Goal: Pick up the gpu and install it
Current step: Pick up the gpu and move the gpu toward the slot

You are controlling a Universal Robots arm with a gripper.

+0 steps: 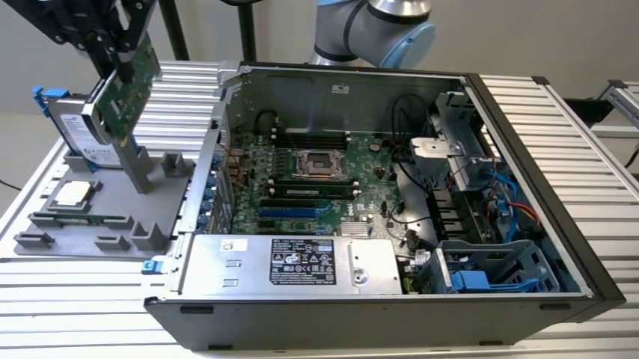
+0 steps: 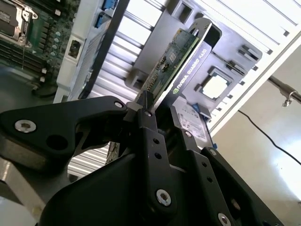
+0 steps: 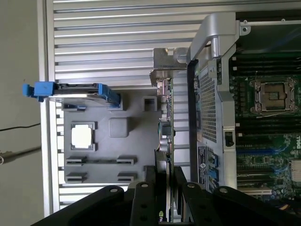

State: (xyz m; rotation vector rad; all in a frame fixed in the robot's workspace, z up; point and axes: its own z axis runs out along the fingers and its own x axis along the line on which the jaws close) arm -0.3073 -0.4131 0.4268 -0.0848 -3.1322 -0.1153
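Note:
My gripper [image 1: 118, 60] is at the exterior view's upper left, shut on the gpu [image 1: 128, 97], a green card held upright and slightly tilted over the grey holder tray [image 1: 50, 239]. Its lower edge is just above the tray's tall post [image 1: 140, 170]. In the second wrist view the black fingers [image 2: 149, 128] clamp the gpu [image 2: 181, 59] between green board and black shroud. In the first wrist view the gpu [image 3: 165, 117] is edge-on with its silver bracket [image 3: 167, 59] at the far end and my gripper [image 3: 164, 181] around it.
A silver hard drive with blue rails [image 1: 85, 131] stands on the tray behind the gpu. A processor [image 1: 75, 193] and a memory stick [image 1: 85, 221] lie on the tray. The open computer case [image 1: 519, 187] with motherboard [image 1: 310, 179] and power supply [image 1: 289, 262] is at the exterior view's right.

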